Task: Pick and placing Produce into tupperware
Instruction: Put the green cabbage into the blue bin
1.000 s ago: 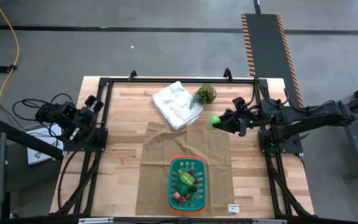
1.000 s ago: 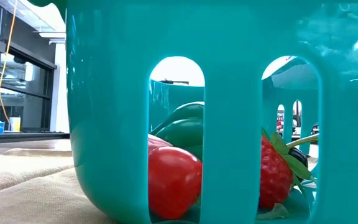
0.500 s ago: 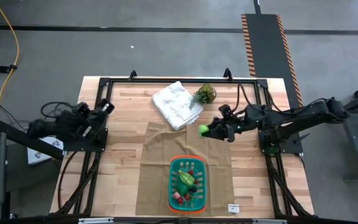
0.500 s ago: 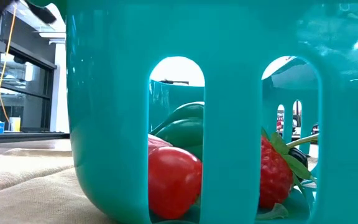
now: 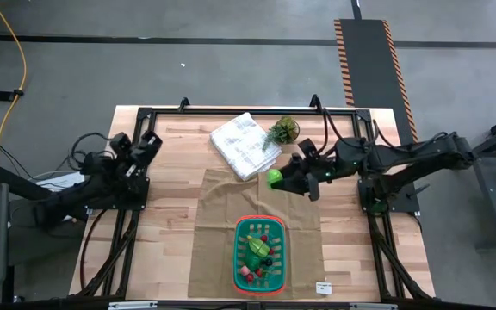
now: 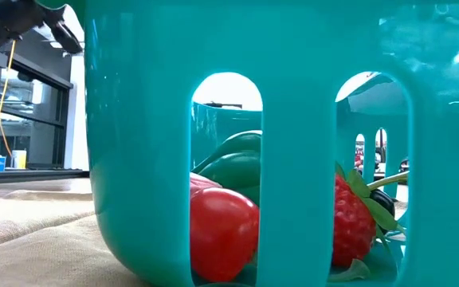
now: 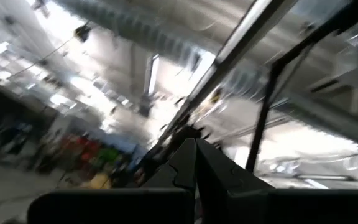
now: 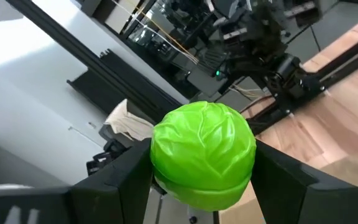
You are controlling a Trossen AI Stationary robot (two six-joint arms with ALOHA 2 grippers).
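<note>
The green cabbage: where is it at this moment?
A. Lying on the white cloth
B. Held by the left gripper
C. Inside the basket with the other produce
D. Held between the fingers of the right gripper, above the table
D. The right wrist view shows the green cabbage clamped between the right gripper's two dark fingers, and the high view shows it beyond the basket, not in it.
</note>
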